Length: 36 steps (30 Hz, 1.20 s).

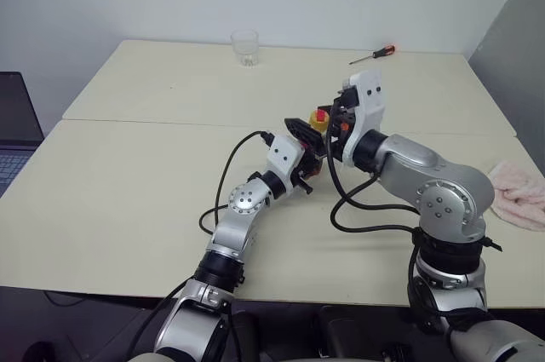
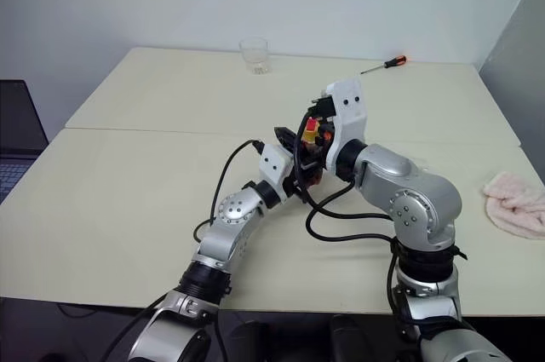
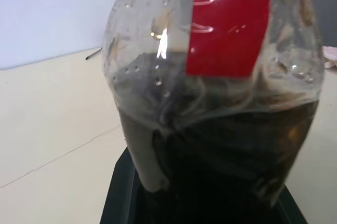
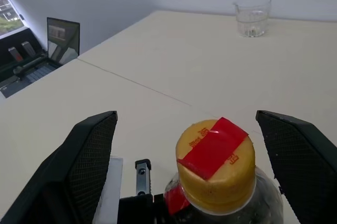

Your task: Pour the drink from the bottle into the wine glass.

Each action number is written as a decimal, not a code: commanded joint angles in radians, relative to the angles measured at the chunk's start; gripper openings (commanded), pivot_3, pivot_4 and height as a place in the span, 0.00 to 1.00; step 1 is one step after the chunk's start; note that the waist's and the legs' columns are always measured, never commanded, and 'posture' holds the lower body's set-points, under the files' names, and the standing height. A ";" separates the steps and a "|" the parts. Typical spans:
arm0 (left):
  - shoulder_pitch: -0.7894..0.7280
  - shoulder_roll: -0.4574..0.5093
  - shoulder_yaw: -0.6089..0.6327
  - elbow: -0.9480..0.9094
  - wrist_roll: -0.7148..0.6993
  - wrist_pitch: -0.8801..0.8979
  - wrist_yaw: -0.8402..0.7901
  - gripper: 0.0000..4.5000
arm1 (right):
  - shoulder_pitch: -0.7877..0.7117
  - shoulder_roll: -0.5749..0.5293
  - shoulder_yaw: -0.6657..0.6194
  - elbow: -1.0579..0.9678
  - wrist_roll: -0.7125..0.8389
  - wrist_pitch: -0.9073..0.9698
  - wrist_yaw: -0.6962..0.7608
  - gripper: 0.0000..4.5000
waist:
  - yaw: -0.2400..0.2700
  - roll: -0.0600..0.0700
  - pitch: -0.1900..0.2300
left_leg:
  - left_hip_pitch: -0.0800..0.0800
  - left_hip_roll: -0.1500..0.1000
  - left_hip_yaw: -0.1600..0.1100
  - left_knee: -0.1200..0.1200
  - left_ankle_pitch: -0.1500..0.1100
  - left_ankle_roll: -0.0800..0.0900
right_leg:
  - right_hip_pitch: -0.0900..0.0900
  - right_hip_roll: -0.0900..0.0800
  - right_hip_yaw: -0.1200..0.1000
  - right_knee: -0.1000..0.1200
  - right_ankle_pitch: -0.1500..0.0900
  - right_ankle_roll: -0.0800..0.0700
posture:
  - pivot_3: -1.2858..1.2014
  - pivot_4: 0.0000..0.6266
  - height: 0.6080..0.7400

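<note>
My left gripper (image 1: 308,139) is shut on the bottle (image 3: 210,103), a small clear plastic one with a red label strip, and holds it upright over the middle of the table. The drink (image 3: 221,155), dark brown, fills its lower part. The yellow-orange cap (image 4: 216,163) with a red strip across it points up. My right gripper (image 4: 185,116) is open, with one black finger on each side of the cap and not touching it; in the left eye view it (image 1: 339,117) sits just right of the bottle top. The wine glass is in view.
The short clear wine glass stands at the table's (image 1: 128,192) far edge. An orange-handled screwdriver (image 1: 375,54) lies at the back right. A pink cloth (image 1: 521,193) rests at the right edge. A laptop (image 1: 13,132) sits off the left side.
</note>
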 commanded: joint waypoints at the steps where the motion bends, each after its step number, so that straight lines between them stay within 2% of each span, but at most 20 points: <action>1: -0.005 -0.009 0.000 -0.056 -0.009 -0.031 -0.002 0.19 | -0.036 0.012 -0.018 0.008 -0.014 -0.036 -0.010 1.00 | 0.000 0.000 0.000 | 0.000 0.000 0.000 0.000 0.000 0.000 | 0.000 0.000 0.000 0.000 0.000 0.000 | 0.52 0.24 1.00; 12: 0.001 -0.009 -0.009 -0.063 -0.005 -0.031 -0.003 0.19 | -0.068 0.017 -0.018 0.125 -0.093 -0.140 -0.003 1.00 | 0.000 0.000 0.000 | 0.000 0.000 0.000 0.000 0.000 0.000 | 0.000 0.000 0.000 0.000 0.000 0.000 | 0.52 0.24 1.00; 36: -0.006 -0.016 -0.012 -0.048 -0.005 -0.040 -0.014 0.19 | -0.001 -0.005 -0.055 0.069 -0.098 -0.121 -0.027 1.00 | 0.000 0.000 0.000 | 0.000 0.000 0.000 0.000 0.000 0.000 | 0.000 0.000 0.000 0.000 0.000 0.000 | 0.52 0.24 1.00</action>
